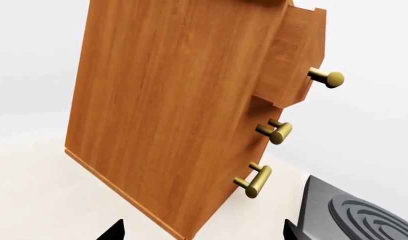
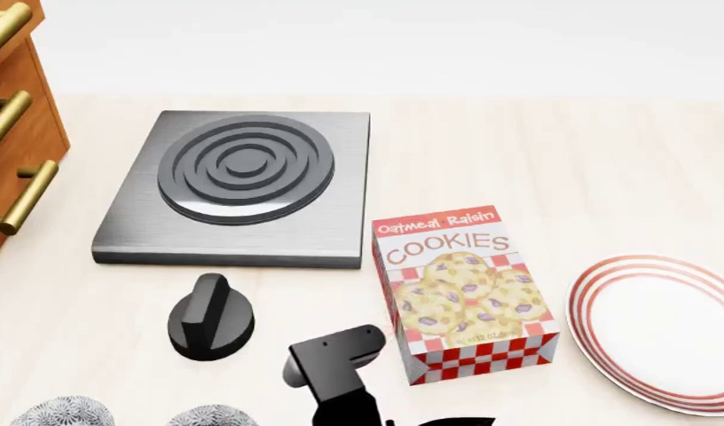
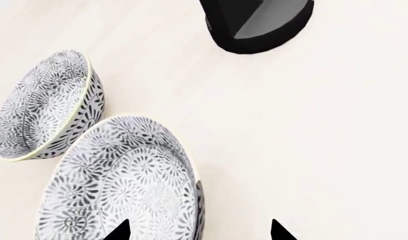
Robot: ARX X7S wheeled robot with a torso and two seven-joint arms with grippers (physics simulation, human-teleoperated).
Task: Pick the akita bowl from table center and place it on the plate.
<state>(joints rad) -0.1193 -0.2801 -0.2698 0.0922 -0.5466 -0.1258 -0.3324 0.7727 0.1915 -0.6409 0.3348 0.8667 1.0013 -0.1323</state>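
Right wrist view shows the akita bowl (image 3: 117, 185) on the pale counter (image 3: 311, 140), close under the right claw (image 3: 198, 231), whose two dark fingertips stand apart and released, one over the bowl's patterned side, the other over bare counter. Nothing is held between them. A second bowl (image 3: 47, 105) of the same floral pattern lies just beside it, the two nearly touching. Beyond them sits a black knob (image 3: 257, 25).

Head view puts both bowls at the near edge, left of the right arm (image 2: 333, 364), with the knob just beyond them. A cookies box (image 2: 463, 293) stands right of the arm, and the plate (image 2: 599, 328) lies just right of the box, empty. Farther back is a grey hotplate (image 2: 244, 182).

Left wrist view faces a wooden drawer cabinet (image 1: 170, 115) with brass handles; the left claw (image 1: 202, 231) shows only two spread, empty tips.
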